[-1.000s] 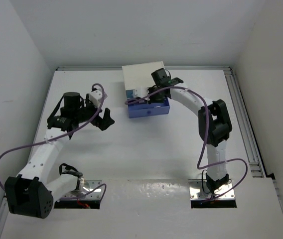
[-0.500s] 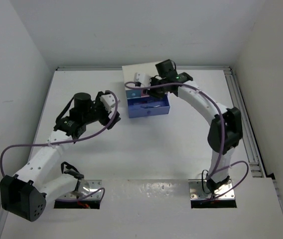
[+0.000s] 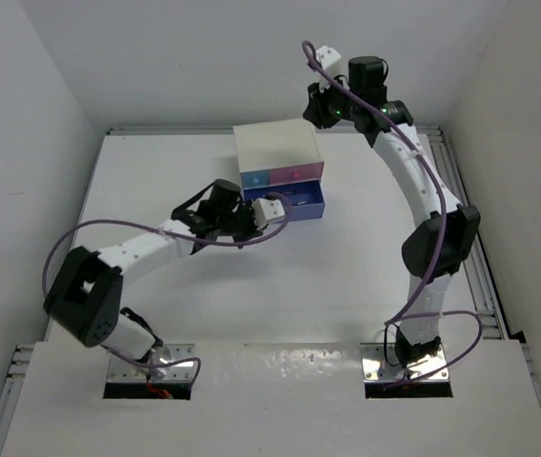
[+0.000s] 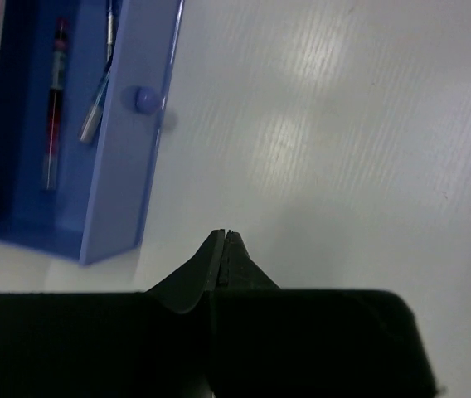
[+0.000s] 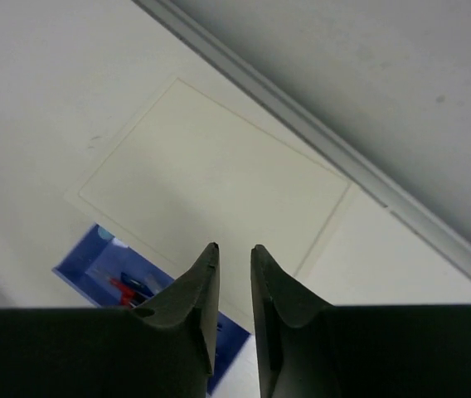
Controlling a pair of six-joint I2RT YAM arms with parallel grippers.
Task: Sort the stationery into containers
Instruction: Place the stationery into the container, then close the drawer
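The white cabinet [image 3: 275, 146] stands at the back of the table, with its light-blue drawer [image 3: 251, 178] and pink drawer [image 3: 299, 175] pushed in. The wide periwinkle drawer [image 3: 310, 205] is pulled out. Inside it lie a red pen [image 4: 53, 112] and a blue pen [image 4: 99, 104]. My left gripper [image 4: 225, 235] is shut and empty, low over the table just in front of the drawer's front, short of the knob [image 4: 144, 99]. My right gripper [image 5: 235, 247] hangs high above the cabinet top [image 5: 211, 178], jaws slightly apart, holding nothing. No loose stationery shows on the table.
A metal rail [image 3: 463, 224] runs along the table's right edge, and another strip [image 5: 343, 157] lines the back edge behind the cabinet. White walls close in on the left, back and right. Purple cables loop off both arms.
My left arm swung right to the front of the open drawer and its jaws shut. My right arm lifted out of the drawer, up and back above the cabinet.
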